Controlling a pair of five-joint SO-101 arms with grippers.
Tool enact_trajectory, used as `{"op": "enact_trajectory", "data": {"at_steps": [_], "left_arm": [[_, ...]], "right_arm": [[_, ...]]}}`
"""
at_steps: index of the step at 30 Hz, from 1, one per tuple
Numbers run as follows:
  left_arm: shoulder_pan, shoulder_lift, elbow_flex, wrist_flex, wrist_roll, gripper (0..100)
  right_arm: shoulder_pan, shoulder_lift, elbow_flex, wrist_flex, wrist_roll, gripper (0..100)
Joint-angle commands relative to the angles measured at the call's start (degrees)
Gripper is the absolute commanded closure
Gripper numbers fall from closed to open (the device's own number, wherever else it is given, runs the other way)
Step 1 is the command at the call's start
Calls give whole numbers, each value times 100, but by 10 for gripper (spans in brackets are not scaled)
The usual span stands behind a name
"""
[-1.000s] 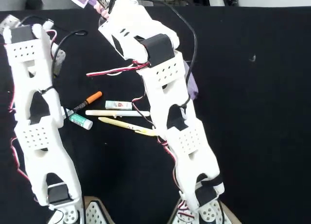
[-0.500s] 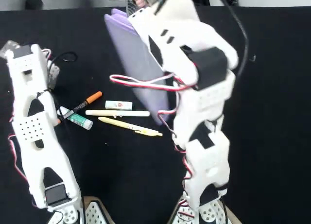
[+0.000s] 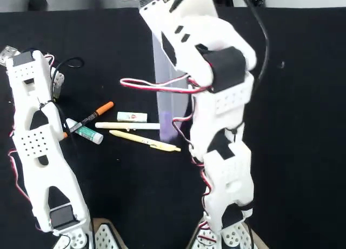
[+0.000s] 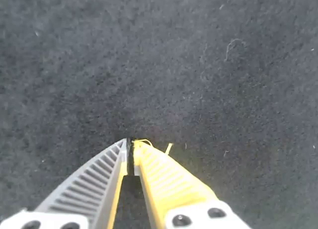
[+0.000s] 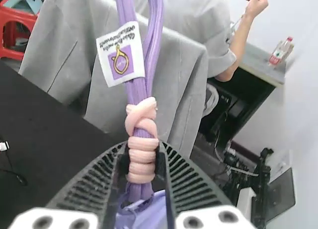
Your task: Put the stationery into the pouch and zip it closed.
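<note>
The purple pouch (image 3: 168,92) hangs edge-on above the black table, held up at the back by my right gripper (image 5: 142,162). That gripper is shut on the pink knotted cord (image 5: 140,139) at the pouch's top, beside a white tag (image 5: 120,52). On the table to the pouch's left lie an orange marker (image 3: 95,115), a green-and-white glue stick (image 3: 87,133), a small white eraser (image 3: 132,116), a white pen (image 3: 127,126) and a yellow pen (image 3: 145,141). My left gripper (image 4: 130,142) is shut on nothing, low over bare cloth at the far left.
The left arm (image 3: 33,108) stands along the table's left side, right beside the glue stick and marker. Red and white wires (image 3: 151,85) loop off the raised right arm (image 3: 221,98). Black cloth (image 3: 297,152) covers the table's right half.
The right arm has risen and lifted the pouch off the table; the pouch has swung out to the arm's left. The left arm moved slightly sideways and came down to the table.
</note>
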Motion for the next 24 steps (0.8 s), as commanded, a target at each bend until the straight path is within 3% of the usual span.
{"op": "enact_trajectory", "data": {"at_steps": [1, 10, 15, 24], "left_arm": [[-198, -35, -57, -105, 9, 970], [-242, -35, -75, -88, 0, 970], [-242, -35, -57, -88, -9, 970], [-286, -35, -48, -88, -9, 970]], "right_arm": [[-18, 84, -189, 0, -44, 988], [-229, 374, -207, 1635, -70, 988], [-211, 365, -180, 1626, -941, 988], [-237, 356, -101, 1653, -976, 988]]}}
